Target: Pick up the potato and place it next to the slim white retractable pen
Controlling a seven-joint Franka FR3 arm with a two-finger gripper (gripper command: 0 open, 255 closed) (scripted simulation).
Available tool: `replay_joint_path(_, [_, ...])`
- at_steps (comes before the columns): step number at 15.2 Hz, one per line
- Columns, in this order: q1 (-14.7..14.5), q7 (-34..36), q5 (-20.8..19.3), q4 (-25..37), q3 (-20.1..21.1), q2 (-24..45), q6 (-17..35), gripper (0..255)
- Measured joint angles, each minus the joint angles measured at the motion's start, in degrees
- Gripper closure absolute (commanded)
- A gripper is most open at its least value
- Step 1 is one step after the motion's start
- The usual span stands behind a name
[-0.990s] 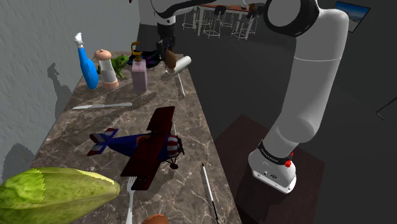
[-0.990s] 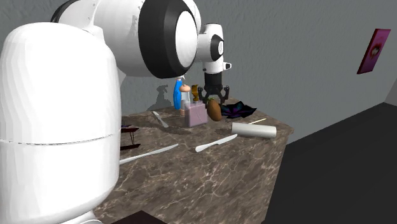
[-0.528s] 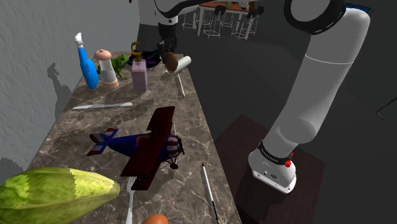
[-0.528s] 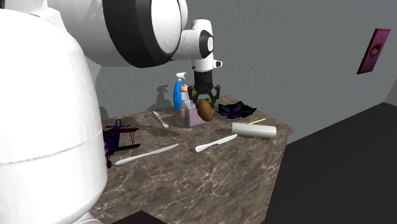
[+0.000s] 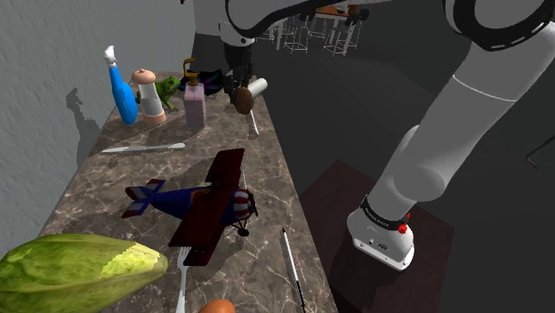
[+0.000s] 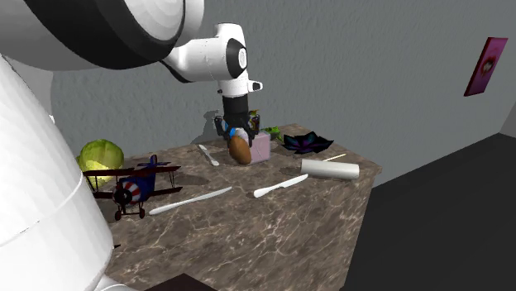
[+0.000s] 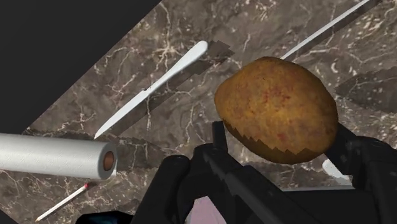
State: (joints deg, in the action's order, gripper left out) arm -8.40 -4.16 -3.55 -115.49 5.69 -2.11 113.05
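Observation:
The brown potato [image 5: 241,99] [image 6: 241,149] hangs above the far end of the marble counter, beside a pink bottle [image 5: 194,105] [image 6: 261,147]. My black gripper [image 5: 239,87] [image 6: 236,134] [image 7: 280,137] is shut on it. In the wrist view the potato [image 7: 277,109] sits clasped between both fingers. The slim white pen [image 5: 292,264] [image 6: 190,201] lies near the counter's near end, on the stand's side of a toy biplane [image 5: 200,203] [image 6: 132,186]. Past the potato in the wrist view runs a thin white knife.
A white knife [image 6: 281,185] [image 7: 153,89] and a grey roll [image 5: 256,87] [image 6: 331,169] [image 7: 54,156] lie on the counter under and beside the hand. A blue spray bottle [image 5: 120,89], a frog figure [image 5: 169,87], a small white utensil [image 5: 142,148] and a green cabbage [image 5: 76,271] [image 6: 101,155] are also there.
The arm has swung, carrying the potato to the second exterior view's left, past the pink bottle and a little lower. The fingers stay clasped on it.

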Motion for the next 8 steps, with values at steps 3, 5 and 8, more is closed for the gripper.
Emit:
replay_joint_path(3, [-1.63, 3.07, 0.71, -5.09, 1.75, -4.61, 0.35, 255])
replay_joint_path(5, [-2.62, 4.85, 1.32, -8.43, 2.83, -7.52, 0.7, 255])
replay_joint_path(8, [-4.51, 8.32, 2.48, -12.0, 5.08, -11.03, 0.65, 255])
